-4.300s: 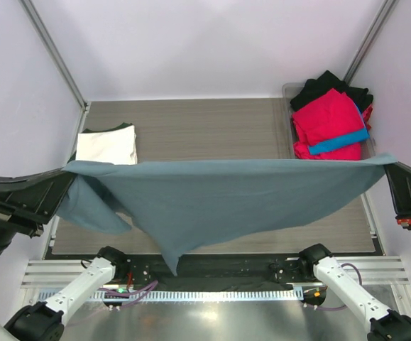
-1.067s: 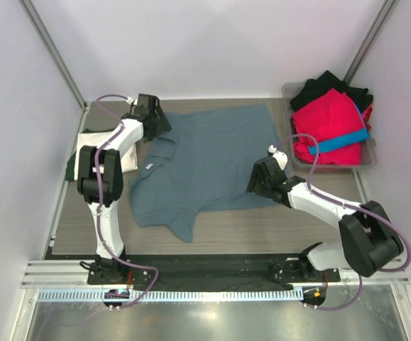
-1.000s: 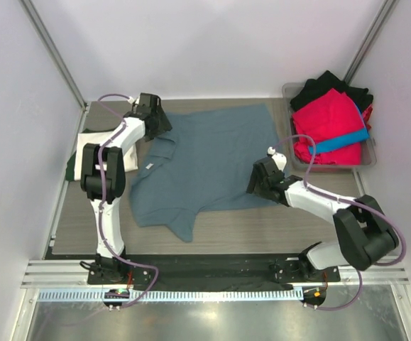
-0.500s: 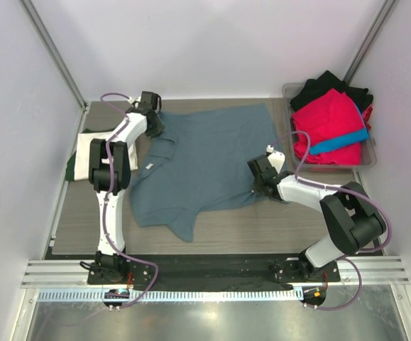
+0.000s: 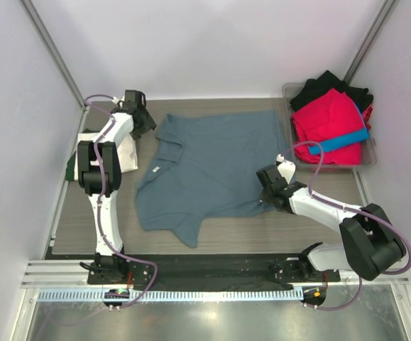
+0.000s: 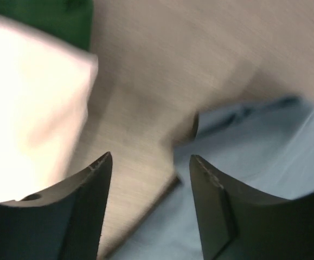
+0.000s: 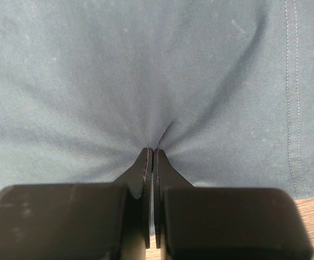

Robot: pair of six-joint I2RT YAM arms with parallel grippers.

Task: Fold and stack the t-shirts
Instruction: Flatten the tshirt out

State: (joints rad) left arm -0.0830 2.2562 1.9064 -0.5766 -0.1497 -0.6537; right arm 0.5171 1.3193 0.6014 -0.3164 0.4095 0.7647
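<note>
the slate blue-grey shirt (image 5: 212,167) lies spread open across the middle of the table, collar to the left, hem to the right, one sleeve trailing toward the near edge. the right gripper (image 5: 264,190) is down on its near right part, just inside the hem. in the right wrist view its jaws are pressed together on a pinch of the cloth, which puckers in creases toward the tips (image 7: 150,151).

the left gripper (image 5: 147,126) is at the far left, just beside the shirt's shoulder. its jaws stand apart (image 6: 151,160) with tabletop and part of the shirt's edge between them and nothing held; that view is blurred.

further left, a folded cream-white shirt (image 5: 106,149) rests on a dark green shirt (image 5: 71,165) that shows at its edges.

at the far right a clear bin (image 5: 370,160) holds a red shirt (image 5: 329,121), a black shirt (image 5: 329,84) behind it and a bright blue shirt (image 5: 340,140) at its near side.

the table (image 5: 212,112) is grey wood-grain. a metal rail (image 5: 205,273) runs along its near edge, carrying both arm bases. pale walls close in three sides, with metal posts in the far corners.
</note>
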